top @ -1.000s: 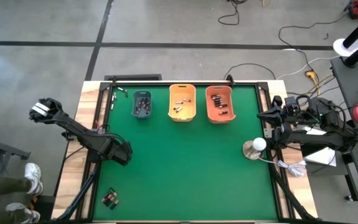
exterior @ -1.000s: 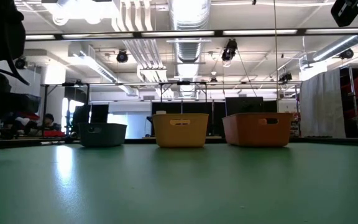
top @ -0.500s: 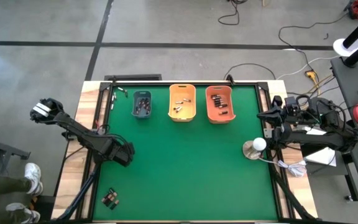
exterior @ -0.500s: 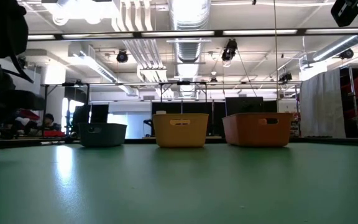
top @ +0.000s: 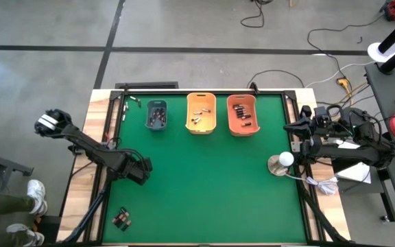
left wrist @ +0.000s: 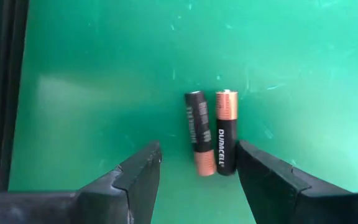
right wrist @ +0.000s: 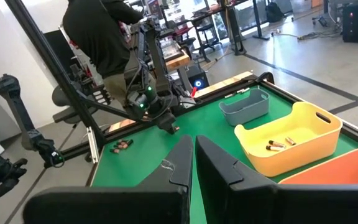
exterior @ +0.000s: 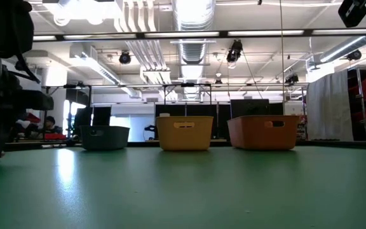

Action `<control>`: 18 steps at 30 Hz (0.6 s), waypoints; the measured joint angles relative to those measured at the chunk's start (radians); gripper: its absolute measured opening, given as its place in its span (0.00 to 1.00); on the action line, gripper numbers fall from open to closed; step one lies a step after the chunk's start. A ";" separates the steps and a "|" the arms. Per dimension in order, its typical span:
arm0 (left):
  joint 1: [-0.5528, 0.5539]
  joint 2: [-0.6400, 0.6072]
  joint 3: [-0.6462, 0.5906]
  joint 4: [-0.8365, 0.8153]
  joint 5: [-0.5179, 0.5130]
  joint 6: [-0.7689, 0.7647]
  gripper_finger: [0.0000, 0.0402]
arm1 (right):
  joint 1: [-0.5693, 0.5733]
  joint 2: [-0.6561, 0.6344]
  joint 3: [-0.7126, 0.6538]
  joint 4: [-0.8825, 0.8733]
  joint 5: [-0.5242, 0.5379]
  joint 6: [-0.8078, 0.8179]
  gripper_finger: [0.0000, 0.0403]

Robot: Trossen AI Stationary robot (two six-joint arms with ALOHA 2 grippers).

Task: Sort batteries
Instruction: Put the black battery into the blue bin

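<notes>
Green matting is being crossed from its left edge, where the left gripper is being carried a touch farther inward than it was a second ago, so it is now being seen in the low view as a dark shape against the room. Its fingers are being held spread, with nothing between them, and two batteries are being framed just ahead, lying side by side and touching on the mat; a pick-up is judged to be lining up. A few more cells are being left near the front-left corner. Farther back, the grey-blue bin, the yellow bin and the orange bin are being kept in a row, each already holding cells. The right gripper is being parked at the right edge, fingers pressed together. Battery sizes inside the bins are too small to be made out, and the left gripper's tips are being shown in the low view.
</notes>
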 joint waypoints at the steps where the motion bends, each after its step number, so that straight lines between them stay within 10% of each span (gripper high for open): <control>1: 0.002 0.002 0.004 0.004 -0.005 0.000 0.48 | 0.000 0.000 0.000 0.000 0.000 0.000 0.03; 18: 0.064 0.002 0.042 0.026 -0.157 0.034 0.48 | 0.000 0.000 0.000 0.000 0.000 0.000 0.03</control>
